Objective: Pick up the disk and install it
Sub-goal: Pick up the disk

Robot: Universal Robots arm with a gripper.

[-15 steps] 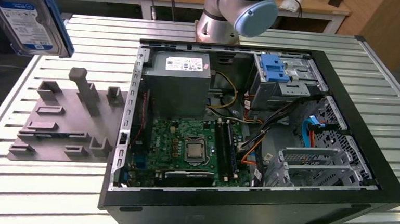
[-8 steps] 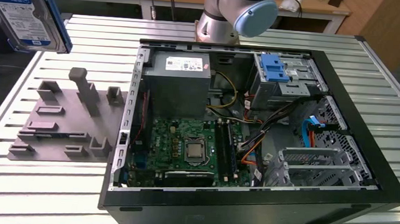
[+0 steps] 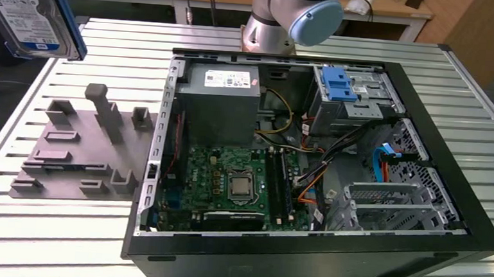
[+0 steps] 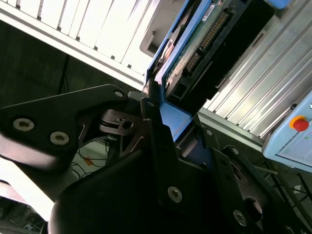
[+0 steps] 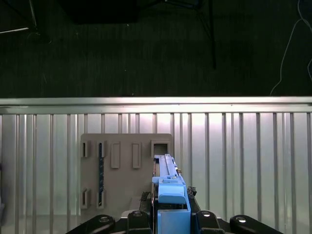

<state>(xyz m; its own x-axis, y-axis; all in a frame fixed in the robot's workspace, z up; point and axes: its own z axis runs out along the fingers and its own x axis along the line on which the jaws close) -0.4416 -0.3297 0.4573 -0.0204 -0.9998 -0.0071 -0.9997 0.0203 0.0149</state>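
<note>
Looking down through the first wrist view, I see the disk (image 5: 168, 183) edge-on between the black fingers of the gripper (image 5: 170, 217), its blue bracket facing the camera. Below it lie the grey fixture plate (image 5: 126, 165) and the slatted metal table (image 5: 243, 161).

In the second wrist view the claw is closed down narrow on the disk (image 4: 209, 34). One finger (image 4: 152, 114) presses the blue bracket on one side, and the other sits against the opposite side, so the gripper (image 4: 175, 122) has firm hold of the drive by its end. The connector row and circuit board face this camera.

In the exterior view the disk (image 3: 27, 12) hangs high at the exterior view's far left, label towards the camera, lifted off the table (image 3: 53, 229). It is well apart from the open computer case (image 3: 446, 241), which lies to the exterior view's right of the fixture plate (image 3: 74, 160). Inside the case I make out the green motherboard (image 3: 219, 175), the grey power supply (image 3: 223, 111) and a blue latch (image 3: 340, 86) on the far drive cage.
</note>
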